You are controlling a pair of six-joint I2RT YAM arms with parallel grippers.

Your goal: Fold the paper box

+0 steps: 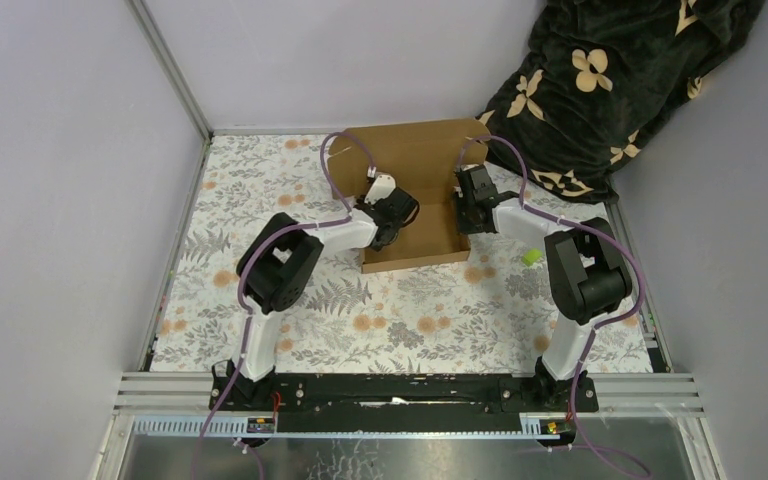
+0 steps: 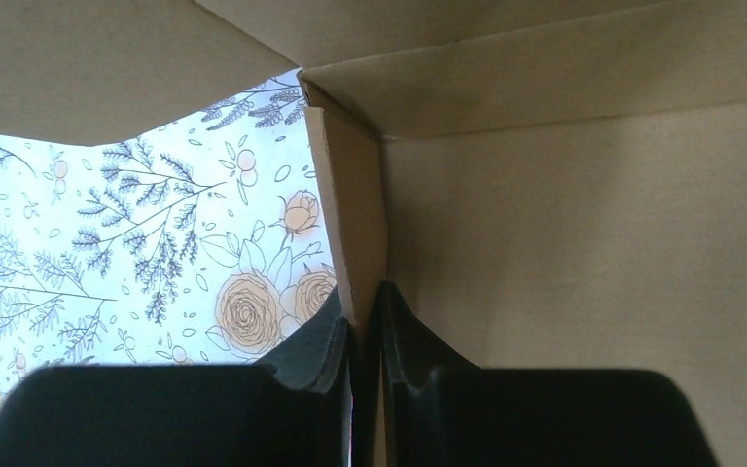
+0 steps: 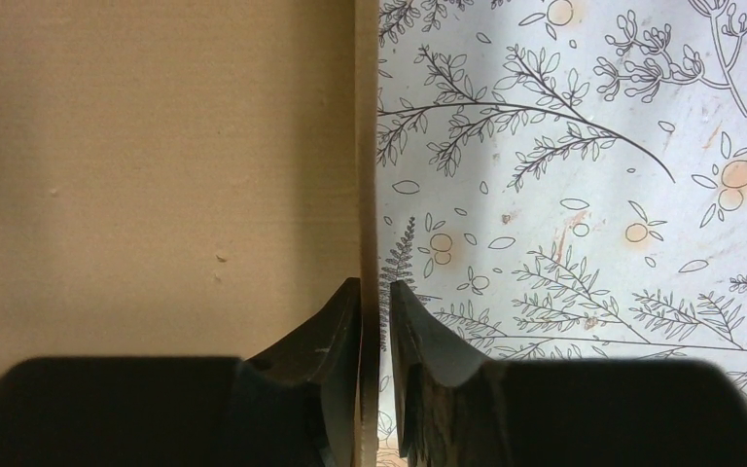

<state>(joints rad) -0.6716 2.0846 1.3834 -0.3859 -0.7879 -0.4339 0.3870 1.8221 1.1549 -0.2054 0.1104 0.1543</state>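
The paper box (image 1: 420,160) is brown cardboard, part folded, at the back middle of the floral table, with its back panel raised. My left gripper (image 1: 400,213) is at the box's left side wall. In the left wrist view the left gripper (image 2: 362,297) is shut on the upright edge of that wall of the paper box (image 2: 564,243). My right gripper (image 1: 468,210) is at the right side wall. In the right wrist view the right gripper (image 3: 374,284) straddles the thin wall edge of the paper box (image 3: 156,175), inner face to the left.
A small lime-green block (image 1: 532,257) lies on the table right of the box, near the right arm. A dark blanket with tan flowers (image 1: 610,80) is heaped at the back right corner. White walls and metal rails enclose the table.
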